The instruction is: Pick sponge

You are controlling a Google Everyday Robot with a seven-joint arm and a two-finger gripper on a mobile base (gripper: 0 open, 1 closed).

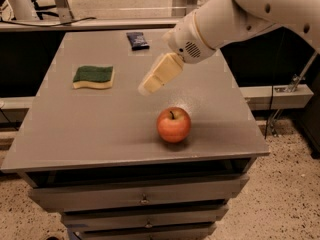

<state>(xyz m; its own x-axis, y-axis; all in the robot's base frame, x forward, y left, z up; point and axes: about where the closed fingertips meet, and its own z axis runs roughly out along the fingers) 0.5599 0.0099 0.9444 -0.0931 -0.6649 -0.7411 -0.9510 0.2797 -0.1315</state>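
The pick is not yet begun: the sponge [93,77] lies flat on the table's [90,134] left side, untouched. The gripper [148,87] hangs above the table middle, right of the sponge and apart from it, carrying nothing; how wide it stands cannot be told. 1 apple [173,124] sits nearer the front edge. Left to do, I judge: reach, grasp, lift

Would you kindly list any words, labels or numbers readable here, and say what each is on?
No text can be read.
The dark blue packet: any print is too blurred.
The sponge, apple, table and the gripper, hovering above the table between sponge and apple: no markings visible.
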